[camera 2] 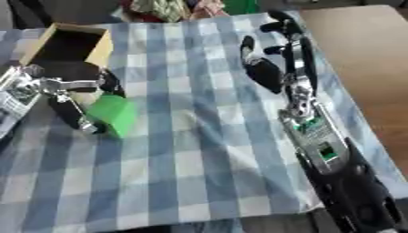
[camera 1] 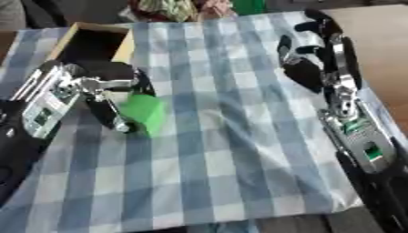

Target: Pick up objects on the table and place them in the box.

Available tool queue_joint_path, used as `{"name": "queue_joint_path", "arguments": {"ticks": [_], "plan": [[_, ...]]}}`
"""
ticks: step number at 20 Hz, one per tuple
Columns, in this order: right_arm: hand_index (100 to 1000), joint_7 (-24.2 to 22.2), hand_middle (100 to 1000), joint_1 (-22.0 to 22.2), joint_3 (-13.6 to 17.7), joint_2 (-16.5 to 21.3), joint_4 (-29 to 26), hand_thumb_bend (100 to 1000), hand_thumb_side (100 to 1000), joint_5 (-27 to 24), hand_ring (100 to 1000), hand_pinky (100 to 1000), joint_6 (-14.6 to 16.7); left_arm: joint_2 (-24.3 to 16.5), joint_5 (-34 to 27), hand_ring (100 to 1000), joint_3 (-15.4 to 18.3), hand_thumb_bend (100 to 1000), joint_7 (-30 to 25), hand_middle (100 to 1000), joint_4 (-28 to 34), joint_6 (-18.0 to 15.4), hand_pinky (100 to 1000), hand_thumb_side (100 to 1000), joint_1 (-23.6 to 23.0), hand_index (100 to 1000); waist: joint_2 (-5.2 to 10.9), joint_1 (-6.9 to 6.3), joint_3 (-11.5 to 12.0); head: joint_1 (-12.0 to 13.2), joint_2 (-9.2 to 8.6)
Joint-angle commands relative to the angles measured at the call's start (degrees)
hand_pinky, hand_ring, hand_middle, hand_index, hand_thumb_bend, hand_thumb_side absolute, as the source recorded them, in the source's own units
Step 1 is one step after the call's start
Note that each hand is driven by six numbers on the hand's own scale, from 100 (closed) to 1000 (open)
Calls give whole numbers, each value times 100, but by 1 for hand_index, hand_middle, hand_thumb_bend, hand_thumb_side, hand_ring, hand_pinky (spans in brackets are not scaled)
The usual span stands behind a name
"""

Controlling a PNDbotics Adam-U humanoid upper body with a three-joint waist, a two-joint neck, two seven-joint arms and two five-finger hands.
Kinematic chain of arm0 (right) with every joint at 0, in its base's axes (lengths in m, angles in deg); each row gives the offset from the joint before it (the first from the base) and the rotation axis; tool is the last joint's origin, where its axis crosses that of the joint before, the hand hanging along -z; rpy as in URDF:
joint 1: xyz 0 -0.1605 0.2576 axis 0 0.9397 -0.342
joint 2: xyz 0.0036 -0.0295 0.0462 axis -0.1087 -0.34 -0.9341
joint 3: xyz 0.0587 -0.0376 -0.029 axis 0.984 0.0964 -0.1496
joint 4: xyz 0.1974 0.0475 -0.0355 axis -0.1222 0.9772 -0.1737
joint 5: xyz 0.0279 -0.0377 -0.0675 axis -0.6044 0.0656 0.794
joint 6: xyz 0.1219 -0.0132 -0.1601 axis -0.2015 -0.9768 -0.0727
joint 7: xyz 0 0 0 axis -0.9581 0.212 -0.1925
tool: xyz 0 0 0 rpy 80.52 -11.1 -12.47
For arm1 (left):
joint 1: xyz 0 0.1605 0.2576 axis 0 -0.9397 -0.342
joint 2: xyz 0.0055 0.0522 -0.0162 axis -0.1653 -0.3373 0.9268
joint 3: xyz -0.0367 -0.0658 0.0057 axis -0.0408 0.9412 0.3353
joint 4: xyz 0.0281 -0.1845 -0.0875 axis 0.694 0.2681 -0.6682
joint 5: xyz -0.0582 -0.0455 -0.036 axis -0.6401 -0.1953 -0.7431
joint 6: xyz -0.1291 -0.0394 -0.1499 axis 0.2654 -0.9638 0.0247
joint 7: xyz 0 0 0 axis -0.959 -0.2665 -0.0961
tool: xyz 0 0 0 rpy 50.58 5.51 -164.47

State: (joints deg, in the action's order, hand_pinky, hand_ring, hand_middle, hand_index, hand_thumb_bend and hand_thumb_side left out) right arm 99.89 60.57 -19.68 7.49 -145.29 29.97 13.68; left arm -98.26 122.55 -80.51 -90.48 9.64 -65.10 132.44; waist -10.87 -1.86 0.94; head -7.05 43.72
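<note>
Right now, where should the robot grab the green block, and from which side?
By its two opposite flat sides, coming from the left. The green block is boxy with flat faces, and it lies just in front of the box. The left hand is already at it, thumb and fingers curled round its left side. The right hand rests open, far away.

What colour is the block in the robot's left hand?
Bright green block, held by the left hand; clearest in the right eye view.

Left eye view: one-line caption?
Left hand grips a green block near the open box; right hand idle, open.
</note>
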Motion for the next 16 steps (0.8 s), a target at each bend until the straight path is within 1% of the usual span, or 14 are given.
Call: {"name": "queue_joint_path", "arguments": {"ticks": [1,4,7,10,11,12,15,16], "plan": [[895,2,690,-55,15,73,-52,163,110,-9,932,659,21,-435,-181,659,244,414,64,515,369,175,741,140,157,717,126,-9,16,-13,-14],[895,6,689,-32,23,78,-43,163,110,-2,932,659,23,-658,-148,658,485,420,206,515,426,374,741,140,131,715,143,-17,36,-37,-14],[895,12,689,-14,33,85,-41,163,110,2,932,659,25,-751,18,654,732,415,428,513,235,554,739,138,75,715,153,-16,50,-58,-21],[895,15,689,-1,37,81,-33,164,110,-2,933,659,21,-755,278,653,971,413,691,514,-167,712,734,138,40,715,168,-8,63,-72,-25],[895,14,689,1,36,78,-31,165,110,-3,933,659,23,-735,370,652,1036,367,779,512,-315,758,733,100,40,715,170,-6,66,-76,-28],[895,13,689,2,35,74,-30,164,110,-4,933,659,24,-709,481,651,1107,414,877,512,-468,815,732,139,44,714,172,-2,67,-83,-27],[895,4,689,2,33,70,-30,165,109,-6,933,659,25,-613,781,645,1304,414,1205,507,-903,930,729,137,84,712,183,11,64,-92,-22],[895,2,689,5,34,70,-28,166,109,-7,933,659,23,-579,912,645,1373,426,1330,508,-1054,969,730,138,113,712,188,15,61,-93,-20]]}}
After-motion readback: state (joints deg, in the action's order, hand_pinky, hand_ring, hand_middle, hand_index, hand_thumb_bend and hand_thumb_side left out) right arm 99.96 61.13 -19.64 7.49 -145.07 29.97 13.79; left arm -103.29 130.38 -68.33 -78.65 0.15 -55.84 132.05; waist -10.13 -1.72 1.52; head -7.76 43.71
